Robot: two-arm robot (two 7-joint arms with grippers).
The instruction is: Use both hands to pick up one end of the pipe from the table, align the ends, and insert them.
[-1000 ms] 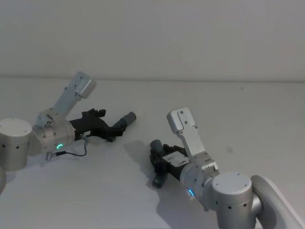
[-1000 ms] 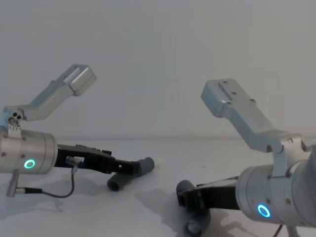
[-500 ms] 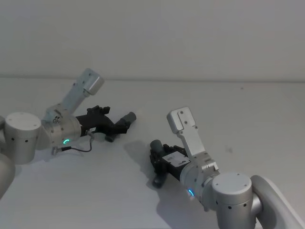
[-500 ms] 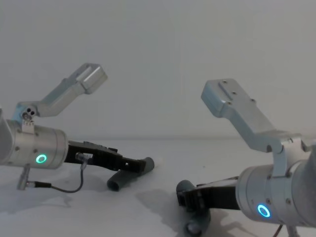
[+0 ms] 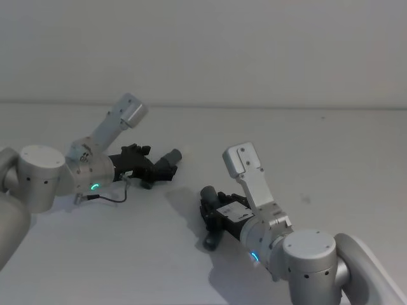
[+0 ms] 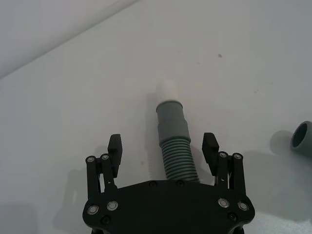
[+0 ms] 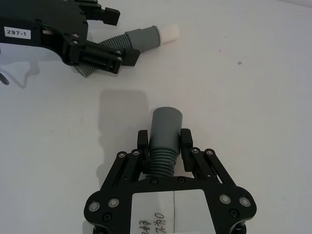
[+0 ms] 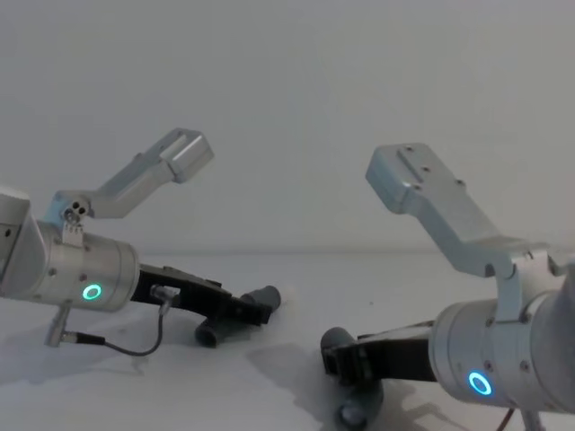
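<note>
Your R gripper (image 7: 164,139) is clamped on the ribs of the held pipe piece (image 7: 165,124), just behind its cuff. Near that piece, to its left and apart from it, the 2nd pipe piece (image 6: 171,117) lies on the tabletop (image 5: 318,159). Your L gripper (image 6: 163,145) straddles its ribs, fingers spread wide, w/ gaps either side.

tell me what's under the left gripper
A grey ribbed hose piece lies on the white table between the left gripper's open fingers, its near end hidden beneath the gripper body. The right gripper clamps the other piece.
</note>
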